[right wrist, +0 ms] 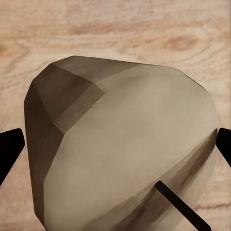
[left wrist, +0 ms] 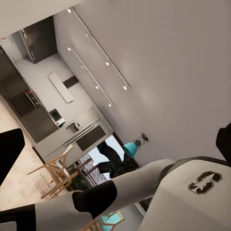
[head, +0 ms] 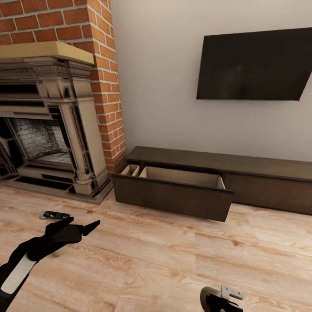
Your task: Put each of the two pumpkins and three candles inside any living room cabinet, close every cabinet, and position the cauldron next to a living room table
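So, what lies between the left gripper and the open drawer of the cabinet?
In the head view, bare wooden floor lies between the left gripper and the cabinet drawer; nothing stands on that stretch.

Matt dark wooden cabinet (head: 182, 190); rough red-brick chimney (head: 106, 86).

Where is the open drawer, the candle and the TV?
Open drawer (head: 173, 197), head view, on its dark front panel.
Candle (right wrist: 130, 154), right wrist view, on its grey-beige side, between the tool's fingers.
TV (head: 255, 65), head view, middle of the black screen on the wall.
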Tool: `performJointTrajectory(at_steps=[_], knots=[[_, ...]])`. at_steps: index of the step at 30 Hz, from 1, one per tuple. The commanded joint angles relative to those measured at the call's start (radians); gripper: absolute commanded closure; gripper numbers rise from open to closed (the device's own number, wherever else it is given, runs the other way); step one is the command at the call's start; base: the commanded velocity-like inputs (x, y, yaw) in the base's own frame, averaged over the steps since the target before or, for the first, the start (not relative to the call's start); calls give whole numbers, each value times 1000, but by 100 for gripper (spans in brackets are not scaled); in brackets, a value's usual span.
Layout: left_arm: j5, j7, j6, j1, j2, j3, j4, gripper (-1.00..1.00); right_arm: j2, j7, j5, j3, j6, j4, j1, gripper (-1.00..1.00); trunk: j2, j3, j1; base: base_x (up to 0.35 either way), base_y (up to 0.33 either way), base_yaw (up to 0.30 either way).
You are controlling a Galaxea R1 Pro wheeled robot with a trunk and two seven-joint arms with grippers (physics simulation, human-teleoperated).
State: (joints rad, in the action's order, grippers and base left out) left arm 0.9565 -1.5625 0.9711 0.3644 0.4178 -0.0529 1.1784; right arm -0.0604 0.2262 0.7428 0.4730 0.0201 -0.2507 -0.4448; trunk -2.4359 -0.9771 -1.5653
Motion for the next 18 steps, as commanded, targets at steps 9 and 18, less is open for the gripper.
performJointTrajectory(at_steps=[9, 18], knots=[[4, -5, 11, 1, 1, -4, 0, -100, 0, 10, 8, 13, 2, -2, 0, 100, 49, 21, 27, 0, 0, 201], [6, -8, 10, 1, 1, -3, -1, -100, 2, 16, 9, 62, 3, -2, 0, 100, 49, 21, 27, 11, 0, 267]])
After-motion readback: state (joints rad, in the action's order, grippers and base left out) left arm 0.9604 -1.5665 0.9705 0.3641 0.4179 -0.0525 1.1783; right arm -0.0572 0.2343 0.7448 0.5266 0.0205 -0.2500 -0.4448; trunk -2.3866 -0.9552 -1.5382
